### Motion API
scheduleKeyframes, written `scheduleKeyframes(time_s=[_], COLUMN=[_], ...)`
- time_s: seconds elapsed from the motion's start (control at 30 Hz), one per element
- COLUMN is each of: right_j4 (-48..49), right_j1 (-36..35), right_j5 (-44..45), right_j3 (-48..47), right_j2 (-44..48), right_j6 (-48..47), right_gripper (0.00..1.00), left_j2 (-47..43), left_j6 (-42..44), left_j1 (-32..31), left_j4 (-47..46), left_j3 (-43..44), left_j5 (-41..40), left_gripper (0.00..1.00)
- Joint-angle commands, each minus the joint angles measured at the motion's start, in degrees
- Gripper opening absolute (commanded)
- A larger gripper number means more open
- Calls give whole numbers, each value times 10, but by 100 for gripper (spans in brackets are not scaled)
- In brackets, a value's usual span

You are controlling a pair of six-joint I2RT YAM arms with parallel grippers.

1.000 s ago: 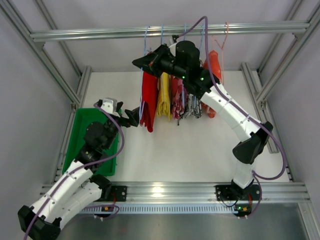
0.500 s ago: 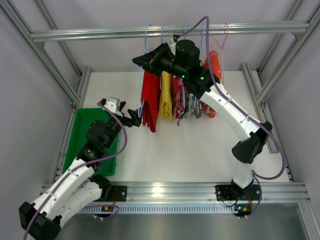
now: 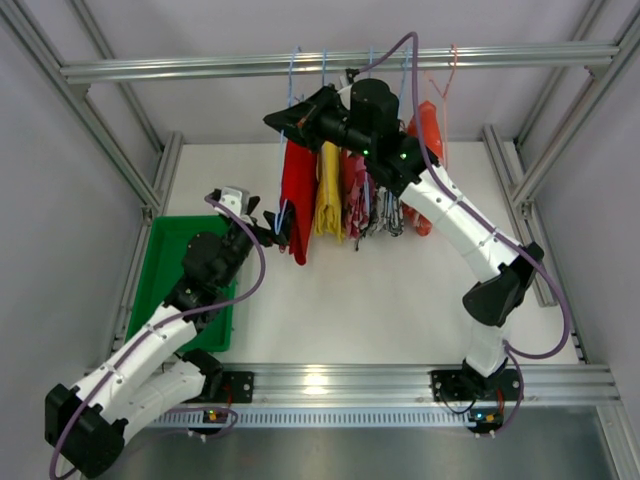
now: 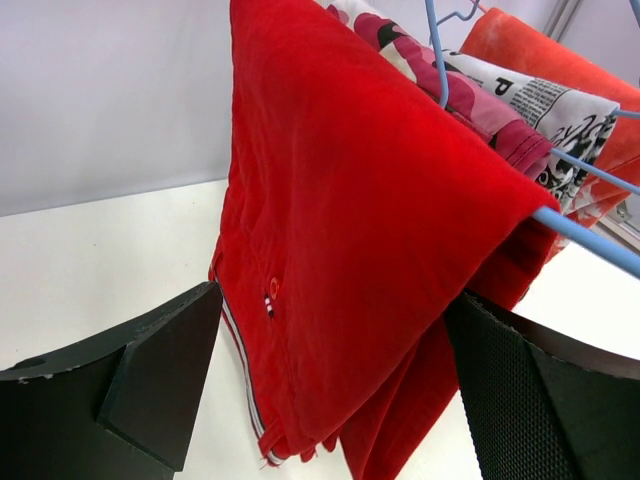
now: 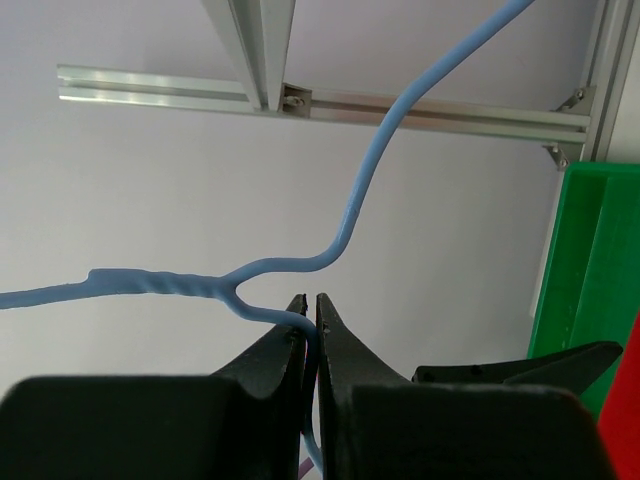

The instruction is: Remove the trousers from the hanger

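Note:
The red trousers [image 3: 297, 195] hang folded over a blue wire hanger [image 3: 291, 85] at the left end of the rail's row; the yellow trousers [image 3: 328, 190] hang just right of them. In the left wrist view the red trousers [image 4: 350, 230] drape over the blue hanger bar [image 4: 585, 240], between my two wide-open fingers. My left gripper [image 3: 268, 228] is open around the lower part of the red trousers. My right gripper [image 3: 280, 122] is shut on the blue hanger wire [image 5: 300, 262] just below its twisted neck, as the right wrist view shows.
A green bin [image 3: 160, 270] sits on the table at the left, also in the right wrist view [image 5: 590, 270]. More garments, patterned [image 3: 372, 195] and orange [image 3: 427, 135], hang to the right on the aluminium rail [image 3: 200, 68]. Frame posts stand at both sides.
My left gripper has moved right and up to the red trousers, still open around their lower part. The right arm holds the hanger in the same place.

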State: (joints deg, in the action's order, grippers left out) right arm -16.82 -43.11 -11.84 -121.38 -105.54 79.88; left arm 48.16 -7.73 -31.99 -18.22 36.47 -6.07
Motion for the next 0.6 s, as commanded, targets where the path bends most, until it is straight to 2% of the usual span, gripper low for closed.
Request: scheduleKeyframes(time_s=[0.0,0.3,0.57], right_j4=[87,88,91], right_j1=[-3,-4,-4], right_j5=[-6,-13,-12], right_j3=[-59,-61,-61], right_j2=[22,24,29], right_j6=[7,12,5], right_gripper=[0,0,0], left_j2=[6,6,6], left_j6=[-11,8,10], left_j1=[-3,0,1], left_j4=[-61,-69,-68], left_j3=[26,34,37], left_j5=[-12,-39,-12], left_gripper=[94,83,85])
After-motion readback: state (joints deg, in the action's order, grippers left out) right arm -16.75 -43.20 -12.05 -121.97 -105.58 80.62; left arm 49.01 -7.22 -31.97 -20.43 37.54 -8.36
